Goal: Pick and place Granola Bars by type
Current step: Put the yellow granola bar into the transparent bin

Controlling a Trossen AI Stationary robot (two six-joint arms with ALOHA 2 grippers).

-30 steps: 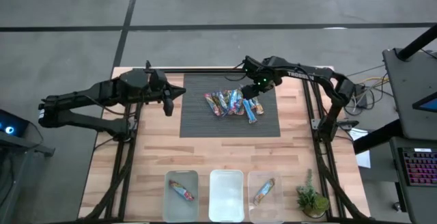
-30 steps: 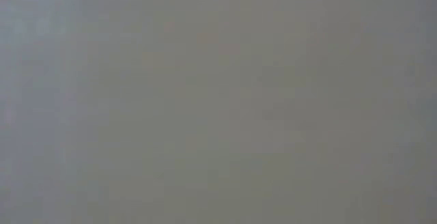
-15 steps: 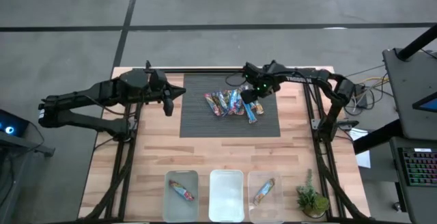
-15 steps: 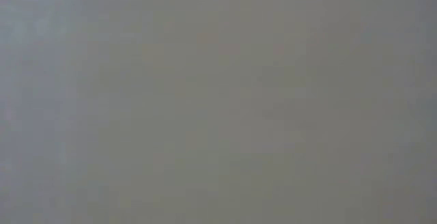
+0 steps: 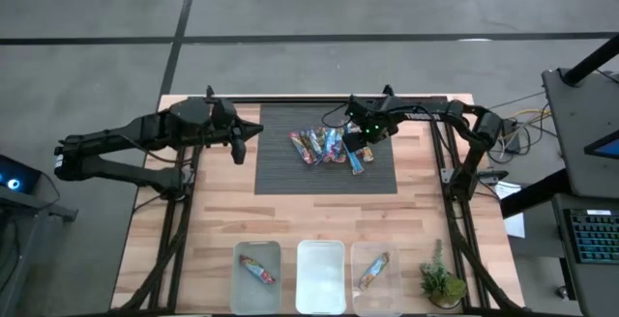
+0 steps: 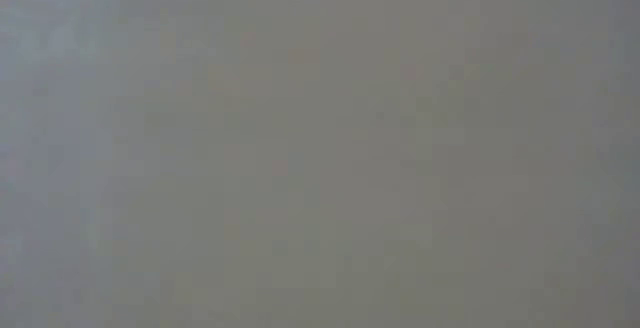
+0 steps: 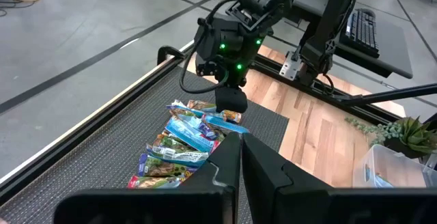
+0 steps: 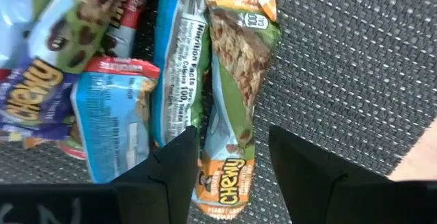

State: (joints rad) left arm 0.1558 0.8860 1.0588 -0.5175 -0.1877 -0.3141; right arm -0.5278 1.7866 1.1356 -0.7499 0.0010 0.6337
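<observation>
Right gripper over the bar pile, jaws apart; left gripper closed and empty.

Right gripper point(image 8: 229, 159) has its fingers point(image 8: 174, 162) spread either side of an orange-wrapped bar point(image 8: 235, 80), nothing clamped. The pile of granola bars point(image 5: 329, 146) lies on the dark mat point(image 5: 280, 167), centre of the high view. Left gripper point(image 5: 238, 149) hangs off the mat's left edge. Three bins point(image 5: 320, 251) sit bottom centre, a bar in each outer one.
</observation>
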